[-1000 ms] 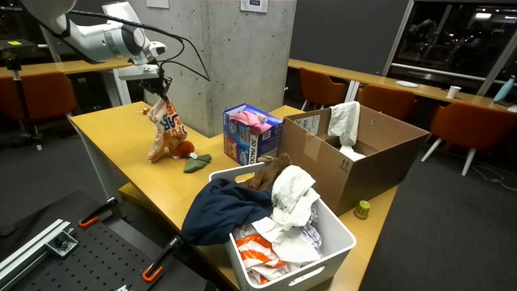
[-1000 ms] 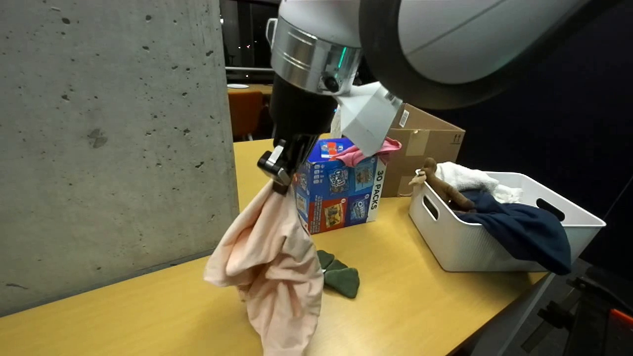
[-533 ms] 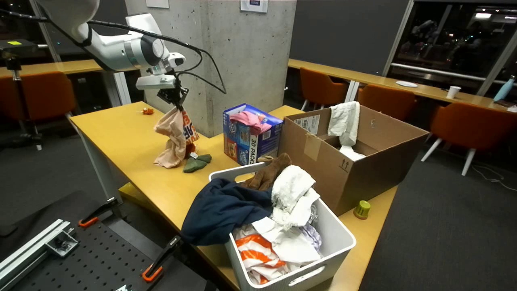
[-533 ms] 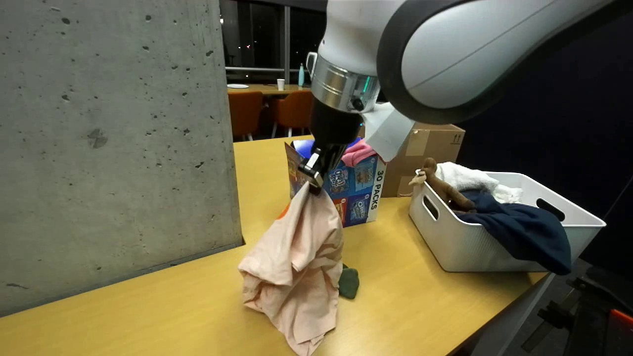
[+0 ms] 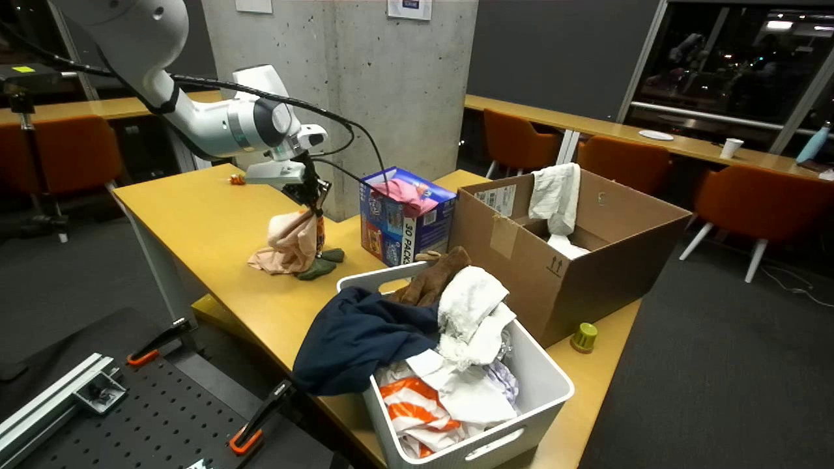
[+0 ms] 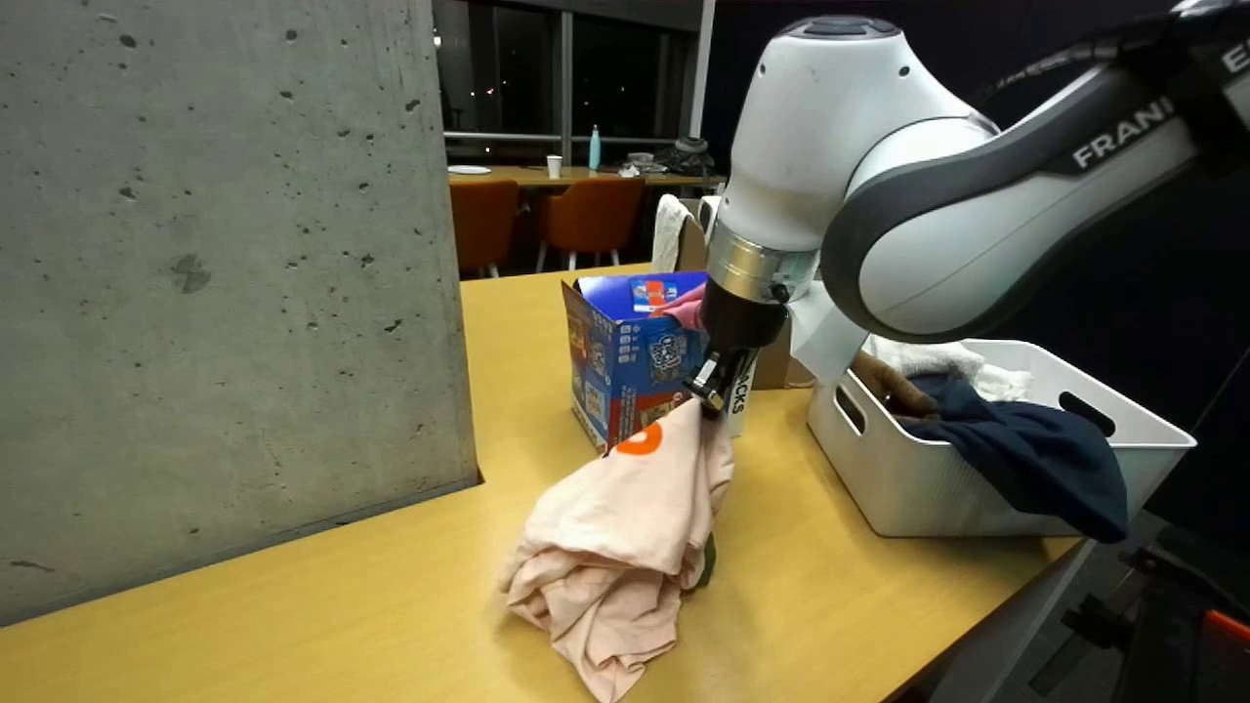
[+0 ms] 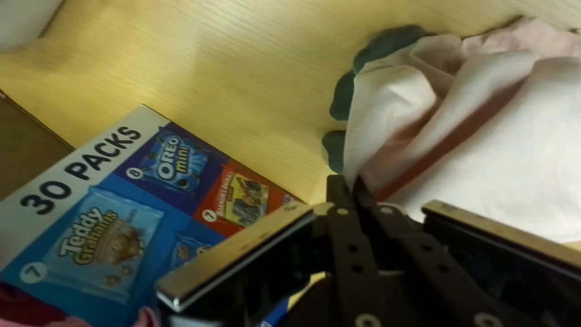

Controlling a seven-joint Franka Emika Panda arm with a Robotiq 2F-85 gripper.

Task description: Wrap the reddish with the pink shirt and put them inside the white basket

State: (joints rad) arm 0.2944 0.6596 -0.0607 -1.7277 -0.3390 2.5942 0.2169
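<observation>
Shirt [image 6: 610, 522] aslant, upward into gripper [image 7: 350, 184]

The arm [image 6: 928, 244] slants downward, its wrist [image 6: 760, 268] tilted, jaws pinched together.

**Office-Like Place Served as Robot Lab**

The place looked like an office or study area. In an exterior view, a bare concrete pillar [image 5: 397, 98] rose behind the claw [image 5: 318, 207]. Well beyond the claw, a long counter [image 5: 695, 145] ran along a dark window [image 5: 730, 65], lined with matching orange chairs [image 5: 625, 163]; a white cup [image 5: 731, 149] and a blue bottle [image 5: 814, 143] stood on it. Well in front of the claw, a perforated black board [image 5: 163, 410] with a metal rail [image 5: 53, 395] and clamps [image 5: 260, 418] spoke of a lab. A white robot arm [image 6: 967, 249] held the claw above the tabletop [image 5: 176, 202].
</observation>
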